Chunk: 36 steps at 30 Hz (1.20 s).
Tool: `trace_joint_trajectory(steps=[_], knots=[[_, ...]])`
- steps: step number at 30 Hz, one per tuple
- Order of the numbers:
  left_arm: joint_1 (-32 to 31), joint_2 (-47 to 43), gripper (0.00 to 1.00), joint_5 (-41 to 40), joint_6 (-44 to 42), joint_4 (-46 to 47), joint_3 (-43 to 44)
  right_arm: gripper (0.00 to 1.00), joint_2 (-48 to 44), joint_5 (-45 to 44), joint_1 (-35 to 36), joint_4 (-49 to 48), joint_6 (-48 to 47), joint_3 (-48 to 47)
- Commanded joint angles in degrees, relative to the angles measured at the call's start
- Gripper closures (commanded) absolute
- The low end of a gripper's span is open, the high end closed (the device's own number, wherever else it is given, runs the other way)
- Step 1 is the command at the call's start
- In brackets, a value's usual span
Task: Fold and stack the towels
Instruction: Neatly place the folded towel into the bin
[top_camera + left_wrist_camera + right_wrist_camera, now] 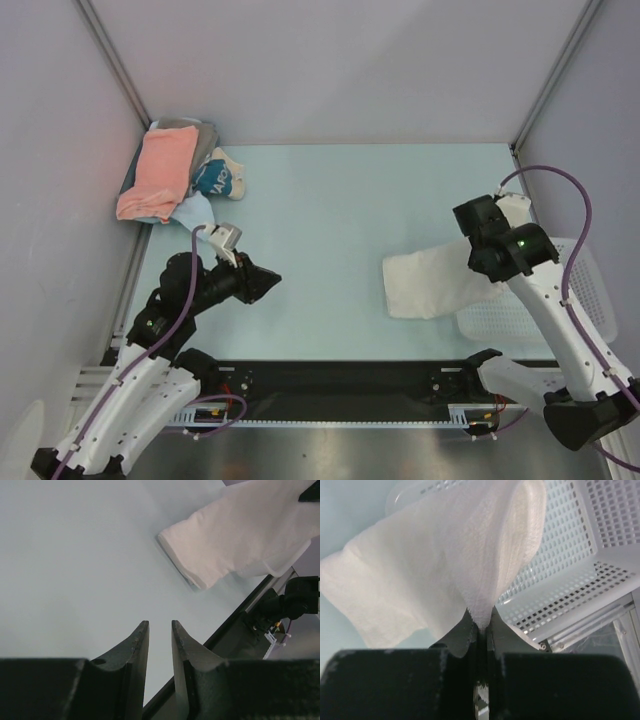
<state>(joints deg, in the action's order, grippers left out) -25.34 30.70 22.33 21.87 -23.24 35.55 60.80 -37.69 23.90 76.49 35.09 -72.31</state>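
White towel (420,570) pinched in my right gripper (480,621)
Soft, limp terry, sagging from the pinched edge; I'd take its corners. My left gripper (160,630) hangs spread, empty.

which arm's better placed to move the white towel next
Right. The right gripper is shut on the white towel, pinching its fold beside the white basket. The left gripper is open and empty over bare table, well apart from that towel.
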Motion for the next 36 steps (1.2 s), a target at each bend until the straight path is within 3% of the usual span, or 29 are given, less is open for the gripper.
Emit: trace_joint_trajectory(steps=[1, 14, 25, 29, 36], knots=[[-1.11, 0.15, 0.70, 0.70, -1.39, 1.71, -0.04, 1.00, -1.55, 3.32, -5.77, -5.70, -8.01, -0.12], [-2.17, 0.50, 0.70, 1.14, -1.39, 2.15, -0.13, 1.00, -7.09, 18.26, -33.03, -19.18, -28.76, 5.43], [-3.31, -0.20, 0.70, 1.14, -1.30, 1.98, -0.13, 1.00, -10.17, 24.24, -42.97, -28.14, -34.56, 12.37], [-3.83, -0.64, 0.70, 0.88, -1.30, 1.98, -0.13, 1.00, -10.52, 30.11, -47.54, -29.81, -36.74, 13.60], [-4.19, -1.34, 0.69, 0.44, -1.21, 2.06, -0.22, 1.00, -8.69, 30.22, -51.32, -35.09, -37.47, 17.64]])
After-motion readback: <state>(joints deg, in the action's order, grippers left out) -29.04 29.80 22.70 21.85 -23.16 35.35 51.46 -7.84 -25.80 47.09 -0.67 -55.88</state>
